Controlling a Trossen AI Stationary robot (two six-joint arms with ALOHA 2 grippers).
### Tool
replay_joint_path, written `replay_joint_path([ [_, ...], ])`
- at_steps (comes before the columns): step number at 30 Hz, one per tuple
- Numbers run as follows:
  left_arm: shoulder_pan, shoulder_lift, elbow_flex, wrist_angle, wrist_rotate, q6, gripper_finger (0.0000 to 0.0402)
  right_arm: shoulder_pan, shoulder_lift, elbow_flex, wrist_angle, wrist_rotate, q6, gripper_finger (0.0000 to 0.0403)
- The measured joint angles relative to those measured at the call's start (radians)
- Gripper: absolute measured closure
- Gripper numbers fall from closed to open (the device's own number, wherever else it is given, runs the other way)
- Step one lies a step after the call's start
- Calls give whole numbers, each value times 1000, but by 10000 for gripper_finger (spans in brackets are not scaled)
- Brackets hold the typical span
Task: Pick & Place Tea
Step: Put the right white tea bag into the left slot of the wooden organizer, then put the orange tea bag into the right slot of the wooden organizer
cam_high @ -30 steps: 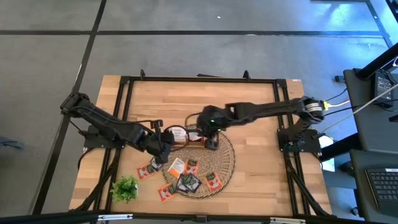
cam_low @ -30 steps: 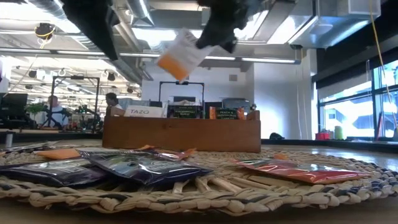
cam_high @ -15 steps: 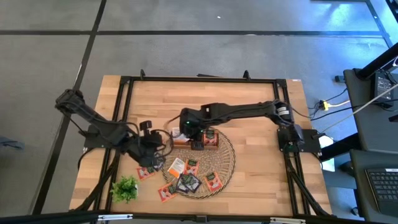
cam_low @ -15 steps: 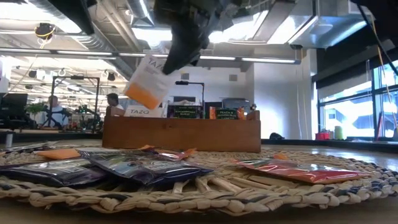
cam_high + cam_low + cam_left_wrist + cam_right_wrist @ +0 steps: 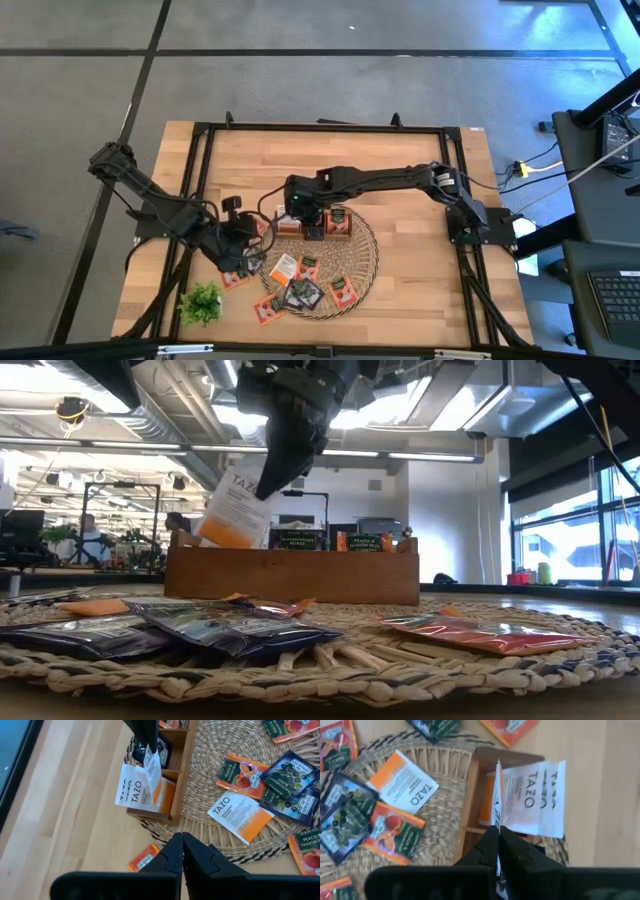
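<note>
The right gripper (image 5: pixel 268 485) is pinching a white-and-orange sachet (image 5: pixel 232 510) by its top edge, jaws nearly closed on it, and hanging it over the end compartment of the tray (image 5: pixel 292 575). That compartment is already holding a few white-and-orange sachets, as the wrist views show. The held sachet is tilting, so on release it could be catching the tray wall or those other sachets and tipping out onto the mat (image 5: pixel 365 262). A thin edge grip could also be letting it twist or slip early. The left gripper (image 5: pixel 240 258) is waiting with jaws closed and empty, near loose sachets (image 5: pixel 297 290) at the mat's edge on the surface.
</note>
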Motion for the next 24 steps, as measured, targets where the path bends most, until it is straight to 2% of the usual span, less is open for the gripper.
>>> replay_joint_path([
  [11,0,0,0,0,-14,-7,400,-2,0,0,9,70,-52,352],
  [16,0,0,0,0,-27,-12,400,-1,-10,5,9,167,-20,330],
  [19,0,0,0,1,-43,-37,400,10,-62,3,-24,165,17,325],
  [22,0,4,0,12,-44,-44,400,46,-137,-67,-29,165,56,327],
  [24,0,11,0,28,-44,-44,400,77,-187,-161,1,161,84,329],
])
